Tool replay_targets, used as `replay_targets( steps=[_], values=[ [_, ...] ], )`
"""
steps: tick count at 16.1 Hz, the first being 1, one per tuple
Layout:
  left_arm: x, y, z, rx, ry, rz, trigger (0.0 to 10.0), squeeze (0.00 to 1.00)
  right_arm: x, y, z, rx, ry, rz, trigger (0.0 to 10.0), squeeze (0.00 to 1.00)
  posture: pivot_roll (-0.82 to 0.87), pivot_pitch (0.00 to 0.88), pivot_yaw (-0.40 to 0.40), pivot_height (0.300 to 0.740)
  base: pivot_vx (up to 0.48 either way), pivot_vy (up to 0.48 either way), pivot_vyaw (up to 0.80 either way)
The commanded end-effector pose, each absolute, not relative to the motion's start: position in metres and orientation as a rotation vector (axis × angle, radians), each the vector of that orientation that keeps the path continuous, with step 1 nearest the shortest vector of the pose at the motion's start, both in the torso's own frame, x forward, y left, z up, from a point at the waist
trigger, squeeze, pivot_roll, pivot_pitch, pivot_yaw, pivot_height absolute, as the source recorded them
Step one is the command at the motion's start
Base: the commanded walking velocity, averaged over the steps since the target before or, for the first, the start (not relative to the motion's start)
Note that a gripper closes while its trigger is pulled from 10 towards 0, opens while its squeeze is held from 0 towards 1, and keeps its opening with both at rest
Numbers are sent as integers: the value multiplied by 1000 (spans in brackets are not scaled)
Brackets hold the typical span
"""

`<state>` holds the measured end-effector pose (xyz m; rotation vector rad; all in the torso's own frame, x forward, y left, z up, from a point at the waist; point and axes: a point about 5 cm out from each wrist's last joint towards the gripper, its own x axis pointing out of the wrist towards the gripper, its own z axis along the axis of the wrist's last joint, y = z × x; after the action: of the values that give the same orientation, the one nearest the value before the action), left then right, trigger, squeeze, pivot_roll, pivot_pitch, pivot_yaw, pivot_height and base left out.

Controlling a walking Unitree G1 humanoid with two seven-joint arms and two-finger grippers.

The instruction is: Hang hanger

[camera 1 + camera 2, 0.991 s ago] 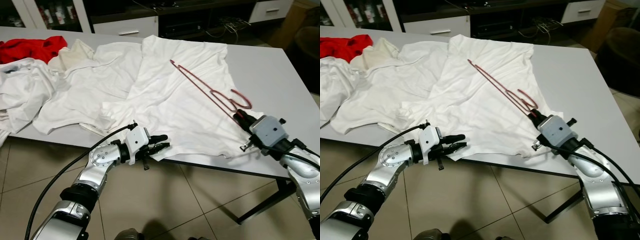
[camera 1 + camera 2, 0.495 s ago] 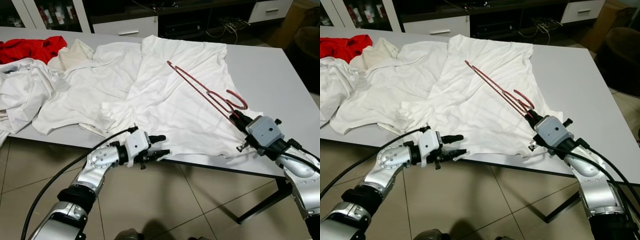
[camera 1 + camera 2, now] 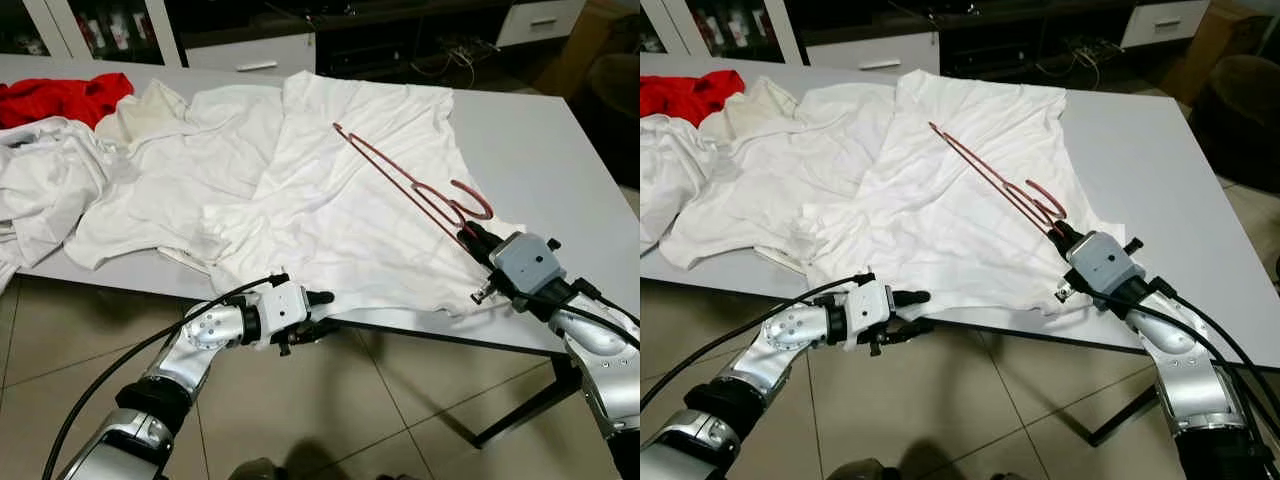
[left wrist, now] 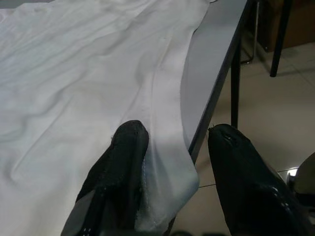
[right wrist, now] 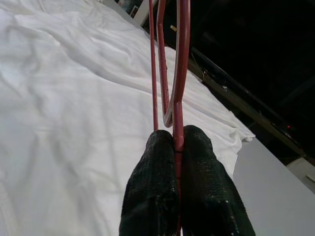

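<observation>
Since a second ago the left gripper [image 3: 318, 312] has dropped to the table [image 3: 560, 160] edge, fingers apart, straddling the hem of the white shirt [image 3: 340, 210]. Right gripper [image 3: 470, 234] is clamped tight on the red hanger [image 3: 405, 180], which slants up off the shirt ahead of it.

We see a thin red wire hanger [image 3: 400, 180], smooth with a light shine. The large white shirt [image 3: 340, 200] under it is soft matt cloth with fine wrinkles. The grey table top [image 3: 560, 170] looks smooth and matt. The right gripper [image 5: 178, 147] has black fingers with a rough grainy surface. The left gripper [image 4: 170, 147] has smoother black fingers with slight gloss.
</observation>
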<state>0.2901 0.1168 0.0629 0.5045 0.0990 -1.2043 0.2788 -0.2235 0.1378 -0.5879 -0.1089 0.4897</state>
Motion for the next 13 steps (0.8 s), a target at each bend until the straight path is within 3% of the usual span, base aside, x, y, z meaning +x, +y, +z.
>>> replay_targets(
  steps=[1, 2, 3, 13],
  values=[
    [289, 122, 54, 517, 178, -1201, 10000, 0, 281, -219, 144, -600, -129, 502, 10000, 0, 126, 34, 26, 740, 0, 0, 0],
    [289, 123, 53, 501, 198, -1190, 9882, 0, 281, -219, 144, -599, -129, 501, 10000, 0, 126, 34, 28, 740, 0, 0, 0],
    [290, 122, 54, 480, 200, -1190, 0, 0, 281, -219, 144, -599, -128, 500, 10000, 0, 126, 34, 28, 740, 0, 0, 0],
    [296, 122, 75, 398, 75, -1195, 0, 0, 267, -238, 146, -597, -63, 601, 10000, 0, 127, 34, 28, 740, 0, 0, 0]
  ],
)
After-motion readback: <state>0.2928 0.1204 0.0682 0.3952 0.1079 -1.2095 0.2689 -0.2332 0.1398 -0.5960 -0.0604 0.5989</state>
